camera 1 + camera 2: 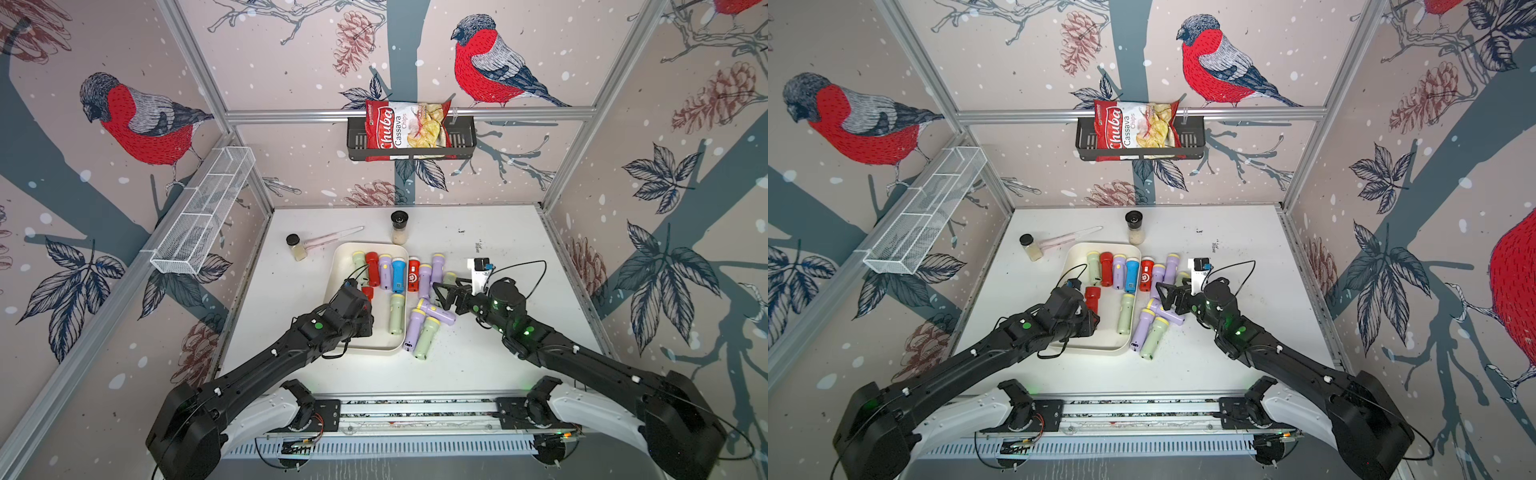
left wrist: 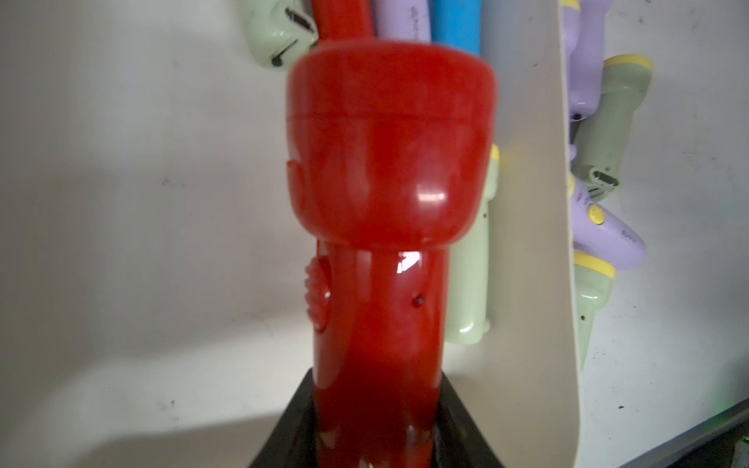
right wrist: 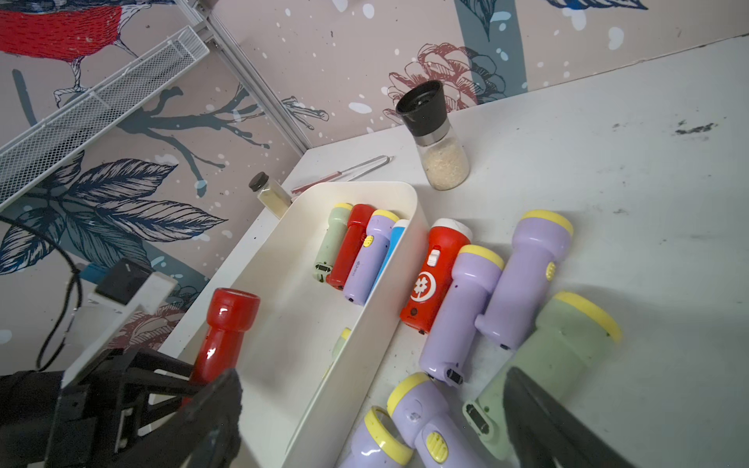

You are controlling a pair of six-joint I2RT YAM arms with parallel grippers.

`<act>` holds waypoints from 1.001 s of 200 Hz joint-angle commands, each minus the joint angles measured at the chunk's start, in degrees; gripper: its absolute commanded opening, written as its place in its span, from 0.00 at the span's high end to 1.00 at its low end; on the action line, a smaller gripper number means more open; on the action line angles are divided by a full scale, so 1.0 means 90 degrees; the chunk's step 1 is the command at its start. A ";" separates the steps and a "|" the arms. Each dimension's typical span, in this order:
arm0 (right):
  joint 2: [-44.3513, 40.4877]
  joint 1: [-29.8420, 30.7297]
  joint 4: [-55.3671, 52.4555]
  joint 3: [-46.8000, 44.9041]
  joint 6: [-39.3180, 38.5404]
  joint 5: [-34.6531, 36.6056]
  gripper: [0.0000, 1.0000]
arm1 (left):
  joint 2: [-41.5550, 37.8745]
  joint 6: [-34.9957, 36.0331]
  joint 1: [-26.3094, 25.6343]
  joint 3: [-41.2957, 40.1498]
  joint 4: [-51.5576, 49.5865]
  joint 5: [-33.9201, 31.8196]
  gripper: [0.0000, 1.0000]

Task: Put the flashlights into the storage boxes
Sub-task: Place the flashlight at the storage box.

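Five flashlights already lie in the storage box (image 1: 338, 274): a row of four (image 1: 384, 270) at its far end and a pale green one (image 1: 397, 313) nearer the arms. A sixth, the red flashlight (image 2: 389, 162), is clamped by its handle in the left hand (image 3: 194, 381) and hangs over the box's bare floor, not yet released. That puts the job at about its midpoint, by my count. Seven are left on the surface just beside the box's wall: a white-headed red one (image 1: 413, 274), two lilac ones (image 1: 424, 280), a green one (image 3: 567, 356) partly under the right hand (image 1: 446, 296), and a crossed heap of three (image 1: 419, 328). The right hand hovers over them with its jaws spread wide, holding nothing. The loose ones touch or overlap, so picking one may nudge its neighbours. A grinder jar (image 1: 399, 227), a small jar (image 1: 296, 247) and tweezers (image 1: 332, 237) sit beyond the box, out of the way.
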 commanded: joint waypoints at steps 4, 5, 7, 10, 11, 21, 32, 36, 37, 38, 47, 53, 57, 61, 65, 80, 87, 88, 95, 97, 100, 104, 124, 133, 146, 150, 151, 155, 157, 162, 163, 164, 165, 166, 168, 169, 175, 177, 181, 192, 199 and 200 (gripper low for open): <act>0.0072 0.0035 0.0213 0.0111 -0.0167 -0.0002 0.01 | 0.0049 0.0042 0.0083 -0.0137 0.0503 0.0392 0.76; 0.0074 0.0035 0.0210 0.0114 -0.0167 0.0005 0.01 | 0.0057 0.0042 0.0081 -0.0142 0.0509 0.0398 0.76; 0.0080 0.0035 0.0194 0.0116 -0.0164 0.0010 0.00 | 0.0070 0.0042 0.0079 -0.0146 0.0520 0.0416 0.76; 0.0085 0.0028 0.0175 0.0125 -0.0161 0.0039 0.01 | 0.0091 0.0037 0.0079 -0.0157 0.0537 0.0439 0.76; 0.0085 0.0031 0.0171 0.0130 -0.0158 0.0050 0.01 | 0.0097 0.0040 0.0079 -0.0157 0.0545 0.0442 0.76; 0.0103 0.0035 0.0098 0.0153 -0.0156 0.0089 0.00 | 0.0176 0.0032 0.0076 -0.0167 0.0580 0.0502 0.76; 0.0105 0.0036 0.0060 0.0155 -0.0163 0.0099 0.00 | 0.0259 0.0013 0.0079 -0.0183 0.0640 0.0520 0.75; 0.0105 0.0035 0.0064 0.0155 -0.0166 0.0098 0.01 | 0.0290 0.0018 0.0078 -0.0204 0.0693 0.0536 0.75; 0.0105 0.0035 0.0067 0.0150 -0.0166 0.0099 0.01 | 0.0295 0.0015 0.0083 -0.0210 0.0701 0.0539 0.75; 0.0105 0.0035 0.0068 0.0148 -0.0161 0.0099 0.00 | 0.0297 0.0024 0.0081 -0.0213 0.0720 0.0540 0.75; 0.0104 0.0035 0.0077 0.0138 -0.0150 0.0091 0.00 | 0.0378 0.0042 0.0083 -0.0244 0.0882 0.0620 0.75; 0.0113 0.0035 0.0079 0.0136 -0.0156 0.0090 0.01 | 0.0431 0.0061 0.0079 -0.0254 0.1005 0.0668 0.75; 0.0114 0.0035 0.0079 0.0142 -0.0151 0.0090 0.01 | 0.0481 0.0086 0.0084 -0.0253 0.1066 0.0708 0.75; 0.0114 0.0035 0.0079 0.0145 -0.0151 0.0082 0.00 | 0.0539 0.0105 0.0086 -0.0250 0.1121 0.0732 0.75; 0.0114 0.0035 0.0079 0.0150 -0.0152 0.0082 0.00 | 0.0604 0.0127 0.0079 -0.0224 0.1157 0.0744 0.75; 0.0105 0.0035 0.0028 0.0184 -0.0158 0.0089 0.00 | 0.0856 0.0225 0.0080 -0.0060 0.1118 0.0674 0.75; 0.0095 0.0035 -0.0015 0.0203 -0.0165 0.0112 0.01 | 0.0978 0.0304 0.0086 0.0009 0.1078 0.0651 0.75; 0.0090 0.0035 -0.0022 0.0203 -0.0170 0.0115 0.00 | 0.0995 0.0314 0.0087 0.0019 0.1069 0.0645 0.75; 0.0079 0.0034 -0.0060 0.0213 -0.0177 0.0133 0.00 | 0.1106 0.0363 0.0089 0.0060 0.1068 0.0639 0.75; 0.0071 0.0035 -0.0068 0.0214 -0.0188 0.0140 0.00 | 0.1126 0.0371 0.0096 0.0066 0.1077 0.0639 0.75; 0.0068 0.0035 -0.0076 0.0214 -0.0194 0.0148 0.00 | 0.1154 0.0386 0.0103 0.0075 0.1081 0.0646 0.75; 0.0060 0.0035 -0.0092 0.0214 -0.0198 0.0162 0.00 | 0.1207 0.0405 0.0117 0.0085 0.1089 0.0665 0.75; 0.0030 0.0035 -0.0147 0.0214 -0.0234 0.0213 0.00 | 0.1350 0.0497 0.0212 0.0115 0.1162 0.0754 0.75; 0.0019 0.0037 -0.0171 0.0205 -0.0239 0.0233 0.01 | 0.1399 0.0541 0.0267 0.0134 0.1180 0.0799 0.75; 0.0004 0.0035 -0.0170 0.0194 -0.0242 0.0240 0.00 | 0.1439 0.0601 0.0326 0.0145 0.1221 0.0875 0.75; 0.0005 0.0035 -0.0158 0.0186 -0.0244 0.0245 0.00 | 0.1457 0.0614 0.0344 0.0148 0.1244 0.0904 0.75; 0.0005 0.0035 -0.0158 0.0186 -0.0244 0.0245 0.00 | 0.1464 0.0621 0.0348 0.0147 0.1245 0.0908 0.75; 0.0001 0.0035 -0.0159 0.0185 -0.0244 0.0255 0.00 | 0.1485 0.0637 0.0368 0.0153 0.1269 0.0956 0.75; 0.0001 0.0035 -0.0156 0.0185 -0.0244 0.0255 0.00 | 0.1496 0.0642 0.0383 0.0150 0.1279 0.0980 0.75; 0.0000 0.0034 -0.0163 0.0185 -0.0236 0.0254 0.00 | 0.1527 0.0661 0.0412 0.0155 0.1303 0.1035 0.75; 0.0004 0.0035 -0.0164 0.0185 -0.0240 0.0260 0.01 | 0.1533 0.0664 0.0416 0.0155 0.1304 0.1047 0.75; 0.0005 0.0035 -0.0160 0.0185 -0.0242 0.0262 0.01 | 0.1541 0.0675 0.0423 0.0155 0.1309 0.1053 0.75; 0.0006 0.0035 -0.0163 0.0185 -0.0248 0.0264 0.00 | 0.1545 0.0681 0.0427 0.0155 0.1307 0.1061 0.75; 0.0002 0.0035 -0.0164 0.0185 -0.0251 0.0265 0.00 | 0.1545 0.0692 0.0433 0.0160 0.1311 0.1070 0.75; 0.0003 0.0035 -0.0165 0.0185 -0.0253 0.0265 0.01 | 0.1548 0.0690 0.0443 0.0162 0.1314 0.1086 0.75; 0.0005 0.0035 -0.0160 0.0185 -0.0253 0.0265 0.01 | 0.1558 0.0698 0.0446 0.0163 0.1314 0.1097 0.75; -0.0002 0.0035 -0.0173 0.0192 -0.0244 0.0283 0.00 | 0.1602 0.0719 0.0482 0.0180 0.1333 0.1143 0.75; 0.0002 0.0035 -0.0177 0.0194 -0.0239 0.0292 0.00 | 0.1621 0.0724 0.0487 0.0181 0.1339 0.1158 0.75; -0.0001 0.0034 -0.0189 0.0194 -0.0234 0.0310 0.00 | 0.1645 0.0740 0.0496 0.0185 0.1341 0.1182 0.75; -0.0004 0.0033 -0.0233 0.0196 -0.0232 0.0361 0.00 | 0.1709 0.0769 0.0529 0.0216 0.1328 0.1251 0.75; -0.0014 0.0030 -0.0252 0.0194 -0.0228 0.0379 0.00 | 0.1756 0.0783 0.0548 0.0232 0.1309 0.1296 0.75; -0.0018 0.0032 -0.0257 0.0194 -0.0231 0.0381 0.00 | 0.1760 0.0788 0.0548 0.0233 0.1312 0.1295 0.75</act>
